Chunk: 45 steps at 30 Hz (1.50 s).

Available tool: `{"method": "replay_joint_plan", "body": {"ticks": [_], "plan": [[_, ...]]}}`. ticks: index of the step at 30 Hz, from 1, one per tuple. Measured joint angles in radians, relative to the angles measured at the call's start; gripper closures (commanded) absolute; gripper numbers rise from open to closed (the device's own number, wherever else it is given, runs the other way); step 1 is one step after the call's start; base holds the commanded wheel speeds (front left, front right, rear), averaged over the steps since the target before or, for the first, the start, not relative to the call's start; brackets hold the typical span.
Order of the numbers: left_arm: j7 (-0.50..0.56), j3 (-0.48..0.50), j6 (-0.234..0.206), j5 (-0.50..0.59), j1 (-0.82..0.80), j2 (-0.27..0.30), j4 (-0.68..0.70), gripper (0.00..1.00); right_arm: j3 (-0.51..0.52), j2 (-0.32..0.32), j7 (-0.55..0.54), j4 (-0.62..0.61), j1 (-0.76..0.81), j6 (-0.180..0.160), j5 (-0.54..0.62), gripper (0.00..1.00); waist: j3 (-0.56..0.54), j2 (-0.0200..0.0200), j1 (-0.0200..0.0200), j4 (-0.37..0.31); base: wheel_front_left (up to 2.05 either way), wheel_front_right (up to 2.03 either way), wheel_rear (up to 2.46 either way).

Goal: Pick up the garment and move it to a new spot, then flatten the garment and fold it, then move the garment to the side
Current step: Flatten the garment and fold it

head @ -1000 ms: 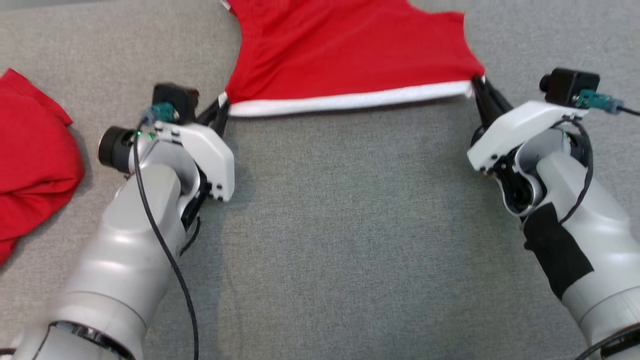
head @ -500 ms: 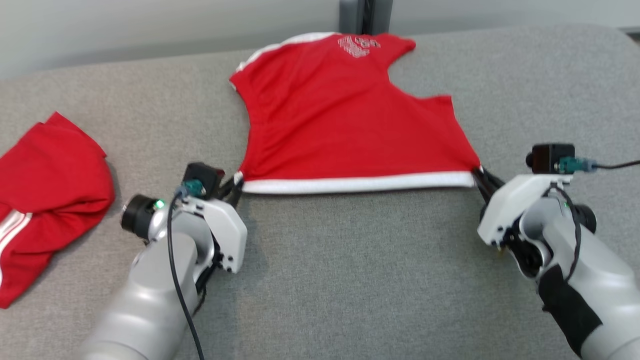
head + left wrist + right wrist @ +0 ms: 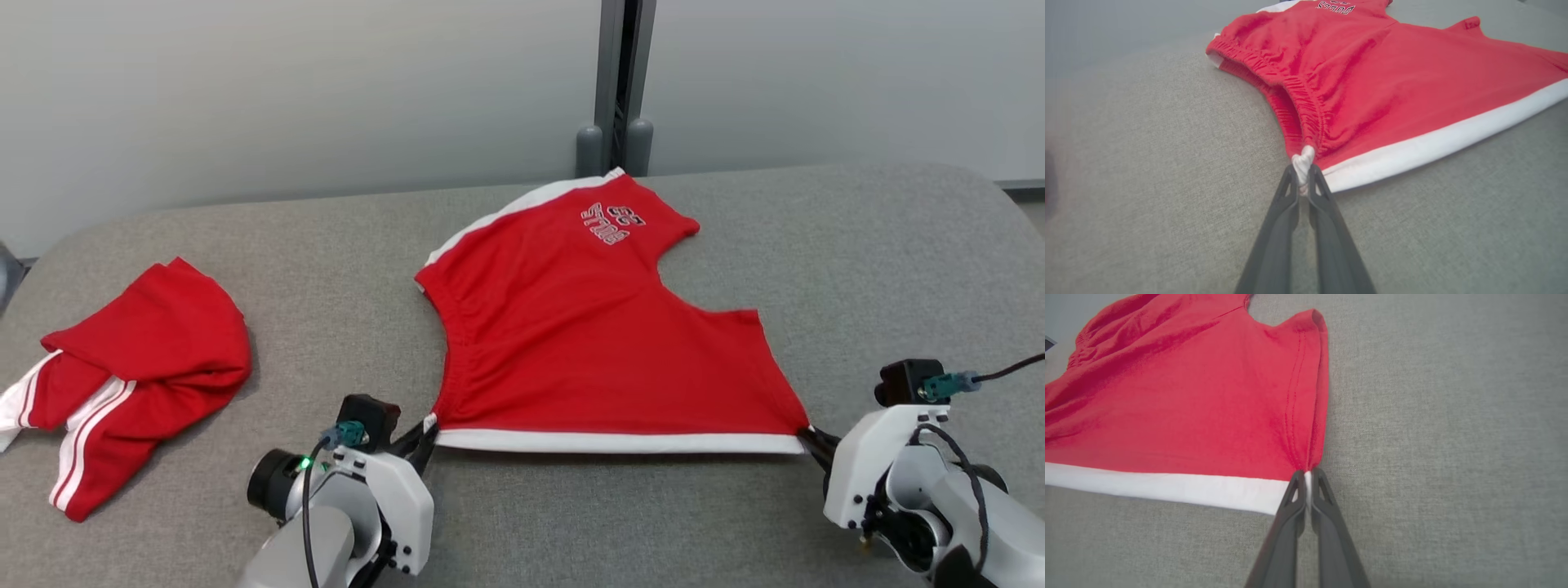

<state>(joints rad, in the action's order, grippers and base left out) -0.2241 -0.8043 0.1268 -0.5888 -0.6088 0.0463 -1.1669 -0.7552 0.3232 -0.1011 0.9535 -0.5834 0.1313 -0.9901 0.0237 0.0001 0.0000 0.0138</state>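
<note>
**Red garment** [image 3: 604, 343] lies spread on the grey surface [image 3: 571, 523], its white hem [image 3: 620, 442] drawn straight between the two pincers.

**Left pincer** [image 3: 1302, 175]: fingers closed tight on the bunched white corner where the hem meets the gathered edge. The red cloth fans away ahead of its tips and to their right.

**Right pincer** [image 3: 1307, 475]: fingers closed tight on the opposite hem corner, with the cloth ahead of its tips and to their left.

The rest of the garment rests beyond both pincers, its printed end farthest from them. Some rumpling shows along the gathered edge just ahead of the left pincer.

**Change over the last second:** the head view swings upward, bringing the wall and the garment's far end into sight. This is camera motion, along with a move of the cloth. Relative to the pincers, the hem remains stretched from tip to tip and both grips are unchanged.

**Judgement:** the move to a new spot appears still under way and flattening by pulling the hem is in hand. Folding is not yet begun.

A second red garment [image 3: 139, 367] lies crumpled well to the left of the left pincer.
</note>
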Motion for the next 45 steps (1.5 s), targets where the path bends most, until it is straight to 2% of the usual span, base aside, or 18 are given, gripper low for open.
{"method": "replay_joint_plan", "body": {"ticks": [6, 11, 18, 26, 30, 31, 37, 45], "plan": [[0.049, -0.005, 0.003, -0.128, 0.118, 0.003, 0.135, 1.00, -0.049, 0.100, -0.084, -0.127, 0.062, 0.000, -0.054, 1.00, -0.049, 0.0000, 0.0000, 0.016, 0.00, 0.00, 0.00], [0.066, -0.014, 0.003, -0.184, 0.192, 0.051, 0.228, 1.00, -0.065, 0.168, -0.150, -0.239, 0.121, 0.000, -0.108, 1.00, -0.073, 0.0000, 0.0000, 0.025, 0.00, 0.00, 0.00], [0.095, 0.014, 0.003, -0.267, 0.293, 0.084, 0.344, 1.00, -0.060, 0.243, -0.242, -0.370, 0.200, 0.000, -0.182, 1.00, -0.090, 0.0000, 0.0000, 0.028, 0.00, 0.00, 0.00], [0.215, 0.072, 0.002, -0.421, 0.450, 0.139, 0.578, 1.00, -0.006, 0.331, -0.358, -0.510, 0.318, 0.000, -0.275, 1.00, -0.099, 0.0000, 0.0000, 0.033, 0.00, 0.00, 0.00], [0.269, 0.083, -0.026, -0.461, 0.516, 0.194, 0.702, 1.00, 0.024, 0.365, -0.402, -0.565, 0.372, 0.000, -0.299, 1.00, -0.099, 0.0000, 0.0000, 0.035, 0.00, 0.00, 0.00], [0.299, 0.088, -0.042, -0.488, 0.550, 0.208, 0.772, 1.00, 0.041, 0.380, -0.419, -0.592, 0.398, 0.000, -0.314, 1.00, -0.098, 0.0000, 0.0000, 0.037, 0.00, 0.00, 0.00], [0.382, 0.110, -0.118, -0.562, 0.628, 0.253, 0.968, 1.00, 0.106, 0.420, -0.454, -0.681, 0.460, 0.000, -0.338, 1.00, -0.086, 0.0000, 0.0000, 0.043, 0.00, 0.00, 0.00], [0.474, 0.145, -0.235, -0.628, 0.632, 0.272, 1.100, 1.00, 0.212, 0.405, -0.475, -0.755, 0.447, 0.000, -0.300, 1.00, -0.043, 0.0000, 0.0000, 0.055, 0.00, 0.00, 0.00]]}}
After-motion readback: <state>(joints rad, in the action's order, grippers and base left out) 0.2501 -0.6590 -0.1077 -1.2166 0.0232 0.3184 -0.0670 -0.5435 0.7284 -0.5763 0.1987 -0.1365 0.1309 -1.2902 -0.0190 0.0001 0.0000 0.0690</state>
